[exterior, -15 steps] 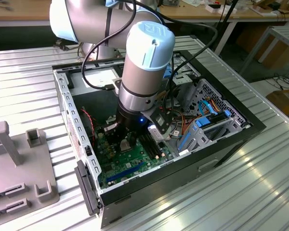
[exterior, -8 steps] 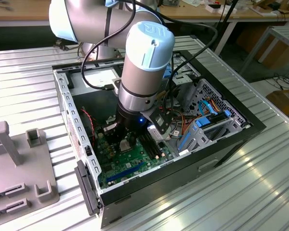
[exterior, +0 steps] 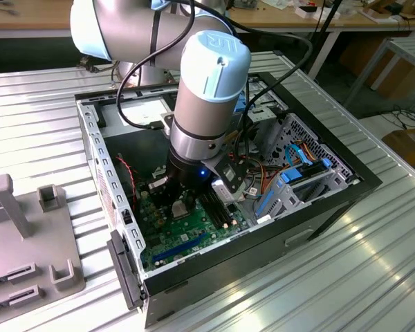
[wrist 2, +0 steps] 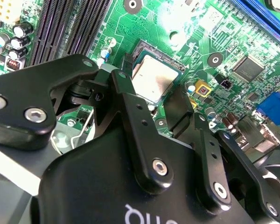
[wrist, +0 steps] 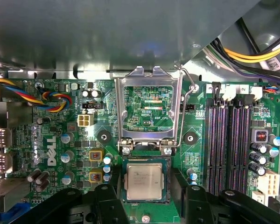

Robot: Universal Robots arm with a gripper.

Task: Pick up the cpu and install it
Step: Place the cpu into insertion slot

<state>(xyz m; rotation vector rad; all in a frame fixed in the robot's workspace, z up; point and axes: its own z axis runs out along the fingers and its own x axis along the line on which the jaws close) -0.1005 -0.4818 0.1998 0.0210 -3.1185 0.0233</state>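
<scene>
The cpu (wrist: 144, 182), a small silver-grey square, lies flat in the open socket on the green motherboard (wrist: 196, 126); in the second wrist view the cpu (wrist 2: 151, 80) shows between the black fingers. My gripper (wrist: 147, 189) hangs low over it inside the computer case (exterior: 346, 187). It is open, with one finger (wrist: 111, 198) on each side of the chip and a gap between pads and chip. The socket's metal load plate (wrist: 147, 140) stands flipped up just beyond the cpu, its wire lever (wrist: 185, 112) raised beside it. In the exterior view my gripper (exterior: 181, 202) sits deep in the case.
Long black memory slots (wrist: 228, 144) run beside the socket. Coloured cables (wrist: 51, 98) lie near the board's ports, and yellow and black wires (wrist: 252, 51) hang by the case wall. A blue drive bracket (exterior: 297, 183) sits inside the case, and a grey fixture (exterior: 28, 242) stands on the metal table beside the case.
</scene>
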